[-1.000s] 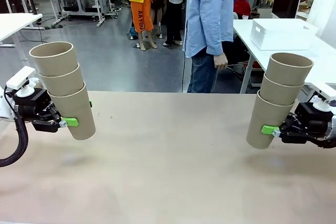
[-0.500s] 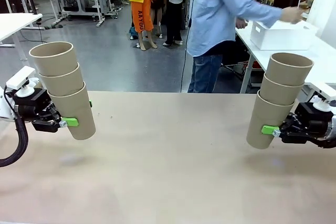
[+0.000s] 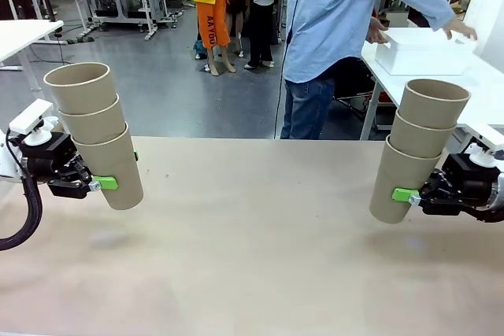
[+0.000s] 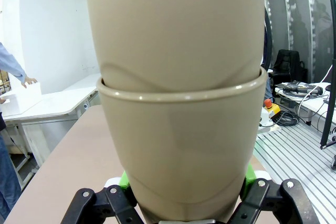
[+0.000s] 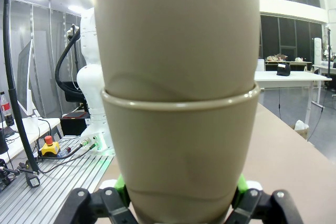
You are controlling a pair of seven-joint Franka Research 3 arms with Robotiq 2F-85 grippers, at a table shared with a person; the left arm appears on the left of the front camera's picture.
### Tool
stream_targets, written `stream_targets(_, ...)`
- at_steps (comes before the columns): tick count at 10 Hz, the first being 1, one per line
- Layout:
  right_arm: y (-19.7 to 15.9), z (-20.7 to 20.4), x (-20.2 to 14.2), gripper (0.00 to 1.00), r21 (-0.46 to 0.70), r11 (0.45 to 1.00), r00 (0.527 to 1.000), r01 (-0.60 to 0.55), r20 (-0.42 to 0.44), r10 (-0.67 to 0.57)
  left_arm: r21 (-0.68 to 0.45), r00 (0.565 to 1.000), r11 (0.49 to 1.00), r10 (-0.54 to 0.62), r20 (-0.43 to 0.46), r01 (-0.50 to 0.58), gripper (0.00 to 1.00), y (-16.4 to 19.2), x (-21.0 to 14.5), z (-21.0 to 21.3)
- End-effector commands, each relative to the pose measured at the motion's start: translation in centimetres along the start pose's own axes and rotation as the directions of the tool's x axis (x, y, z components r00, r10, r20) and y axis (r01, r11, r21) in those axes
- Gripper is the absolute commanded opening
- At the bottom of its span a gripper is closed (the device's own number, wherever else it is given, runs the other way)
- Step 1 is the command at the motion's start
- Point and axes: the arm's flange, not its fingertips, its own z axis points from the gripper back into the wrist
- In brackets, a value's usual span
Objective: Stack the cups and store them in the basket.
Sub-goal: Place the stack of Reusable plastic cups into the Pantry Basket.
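At the table's left edge, my left gripper (image 3: 120, 171) is shut on the bottom cup of a tilted stack of three tan cups (image 3: 94, 131), held above the table. In the left wrist view the cups (image 4: 178, 129) sit between the green pads (image 4: 124, 181) of the left gripper (image 4: 184, 203). On the right side, my right gripper (image 3: 394, 191) is shut on the bottom of a second stack of three cups (image 3: 417, 151). The right wrist view shows those cups (image 5: 178, 129) clamped in the right gripper (image 5: 181, 203). The white basket (image 3: 421, 53) stands on a far white table with the person's hands (image 3: 461, 31) on it.
The tan tabletop (image 3: 252, 241) stretches between the two arms. The person in a blue shirt (image 3: 331, 21) stands beyond the far edge, turned toward the white side table (image 3: 472, 80). More tables and people are farther back.
The person has turned to the right and put both hands on the basket on the far table. Neither arm nor stack has moved.
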Motion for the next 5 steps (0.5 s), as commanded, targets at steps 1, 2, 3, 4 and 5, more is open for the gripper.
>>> stream_targets(1,0.02,-0.03,0.41,0.84,0.002,1.0,1.0,-0.005,0.002,0.005,-0.006,1.0,1.0,-0.01,0.007,0.01,0.84,0.09,0.29,0.13)
stream_targets(2,0.02,-0.03,0.41,0.84,0.002,1.0,1.0,-0.005,0.002,0.005,-0.006,1.0,1.0,-0.01,0.007,0.01,0.84,0.09,0.29,0.13)
stream_targets(3,0.02,-0.03,0.41,0.84,0.002,1.0,1.0,-0.005,0.002,0.005,-0.006,1.0,1.0,-0.01,0.007,0.01,0.84,0.09,0.29,0.13)
stream_targets(4,0.02,-0.03,0.41,0.84,0.002,1.0,1.0,-0.005,0.002,0.005,-0.006,1.0,1.0,-0.01,0.007,0.01,0.84,0.09,0.29,0.13)
stream_targets(5,0.02,-0.03,0.41,0.84,0.002,1.0,1.0,-0.005,0.002,0.005,-0.006,1.0,1.0,-0.01,0.007,0.01,0.84,0.09,0.29,0.13)
